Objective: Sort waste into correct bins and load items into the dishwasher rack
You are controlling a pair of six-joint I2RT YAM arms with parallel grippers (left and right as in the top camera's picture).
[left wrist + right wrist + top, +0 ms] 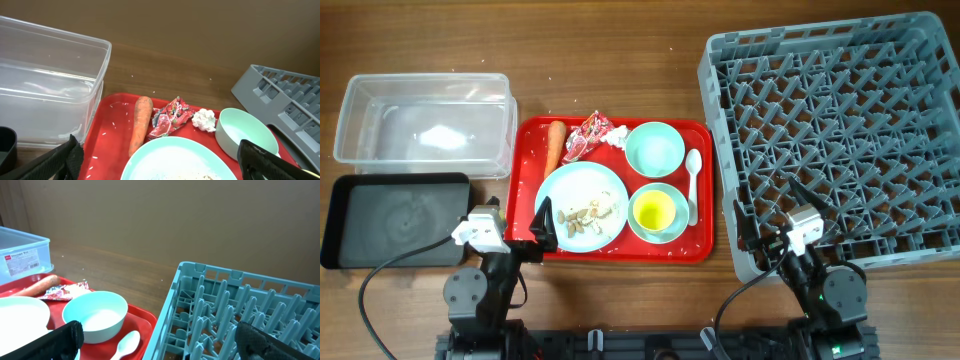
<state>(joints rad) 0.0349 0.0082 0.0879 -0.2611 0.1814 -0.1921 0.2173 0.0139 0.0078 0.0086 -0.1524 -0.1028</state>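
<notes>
Wood-grain tabletop [620, 60], nothing sorted yet as far as the views show: the clear tub [350, 130] and the black tray [400, 220] on the left hold no waste, and the grey rack [840, 140] on the right has no dishes in its pegs. Everything sits on the red tray [528, 150] in the middle. Waste: carrot [554, 147] along the far-left side, wrapper [587, 136] just beside it, tissue [617, 138] next to that and right against the far bowl [655, 149], beige scraps [588, 213] on the plate [580, 180]. Dishes: near bowl [676, 228] with the yellow cup [653, 210] nested inside, white spoon [693, 185] lying between the bowls and the tray's right rim. So all of it is left to do, four waste moves and five loads. Left end effector [160, 152] is spread wide and empty, well above the table by the left edge of the plate, facing the carrot and wrapper. Right end effector [159, 330] is also apart and empty, at the near-left corner of the rack. Blockers, my read: the cup has to come out of the bowl first, the scraps have to leave the plate before it loads, and the tray is crowded, so the tissue grab risks nudging the far bowl. The left arm's own black cable [380, 285] loops in the air near the black tray.
</notes>
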